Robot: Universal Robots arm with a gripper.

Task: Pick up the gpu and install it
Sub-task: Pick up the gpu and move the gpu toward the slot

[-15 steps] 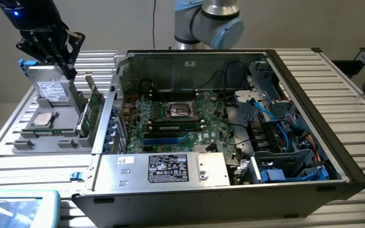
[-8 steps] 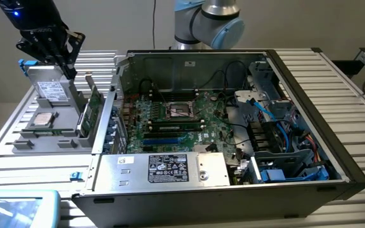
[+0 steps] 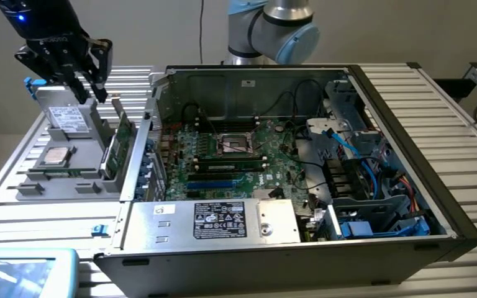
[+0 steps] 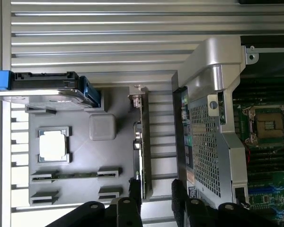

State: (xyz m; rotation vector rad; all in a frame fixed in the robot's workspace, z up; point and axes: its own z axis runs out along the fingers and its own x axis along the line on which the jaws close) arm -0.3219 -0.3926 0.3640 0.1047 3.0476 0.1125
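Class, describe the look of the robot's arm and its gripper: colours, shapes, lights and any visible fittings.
The arm has silver-grey cylindrical segments, with light blue caps on its rounded joints. The gripper is black and blocky, and a small blue light glows on the black housing above it. Its two fingers are slim and black, with round pivots at their bases.

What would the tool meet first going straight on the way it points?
Probably the top edge of the gpu, standing in the grey tray below the tool; depth is unclear.
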